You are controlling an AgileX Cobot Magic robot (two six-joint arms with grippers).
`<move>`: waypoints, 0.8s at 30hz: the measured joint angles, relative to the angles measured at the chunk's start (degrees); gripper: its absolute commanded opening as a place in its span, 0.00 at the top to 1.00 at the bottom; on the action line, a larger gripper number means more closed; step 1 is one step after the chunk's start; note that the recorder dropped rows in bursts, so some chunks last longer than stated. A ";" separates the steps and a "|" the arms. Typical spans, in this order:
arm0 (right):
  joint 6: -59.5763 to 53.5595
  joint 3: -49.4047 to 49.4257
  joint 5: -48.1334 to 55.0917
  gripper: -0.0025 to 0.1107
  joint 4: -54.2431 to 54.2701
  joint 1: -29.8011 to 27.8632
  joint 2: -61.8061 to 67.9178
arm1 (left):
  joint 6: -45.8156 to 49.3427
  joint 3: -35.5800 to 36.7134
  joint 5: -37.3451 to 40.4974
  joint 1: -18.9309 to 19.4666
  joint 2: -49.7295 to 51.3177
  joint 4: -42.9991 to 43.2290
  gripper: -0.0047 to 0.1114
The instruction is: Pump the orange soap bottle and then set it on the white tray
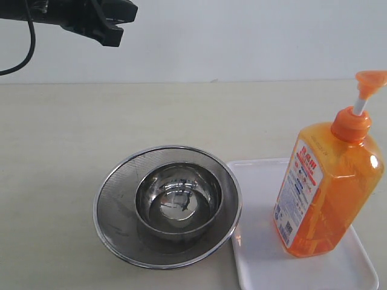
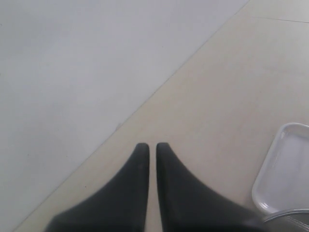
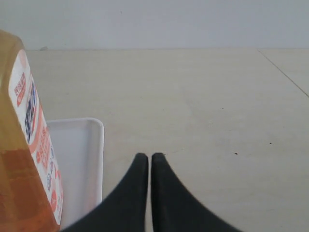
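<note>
pale beige table [image 1: 60, 151] under a plain white wall. exterior view: orange soap bottle [image 1: 326, 187] stands upright inside the white tray [image 1: 260, 254], toward its far side, pump head raised on the white stem; judged: placing looks done, and whether it was pumped cannot be told. steel mesh strainer [image 1: 115, 205] holding a steel bowl [image 1: 178, 196] sits just beside the tray, rim at or over the tray's edge, contact unclear. left gripper [image 1: 112, 33] hangs high, well apart from the tray, probably parked clear. label: orange-white panel, red band on top, blue chinese characters, small code patch low down; nothing legible, no brand readable. left wrist view: both black fingers pressed together with only a hairline between, nothing pinched; one tray corner shows off to the side, strainer rim next to it. right wrist view: right gripper [image 3: 146, 155] also pressed together and empty, above bare table just beside the tray; bottle fills the frame edge, standing in the tray, untouched by the fingers; blue and red print blurred, unreadable.
</note>
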 measured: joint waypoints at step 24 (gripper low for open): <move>0.12 0.00 0.49 0.98 0.00 0.00 0.00 | -3.71 11.82 -27.65 0.00 -40.81 0.11 0.92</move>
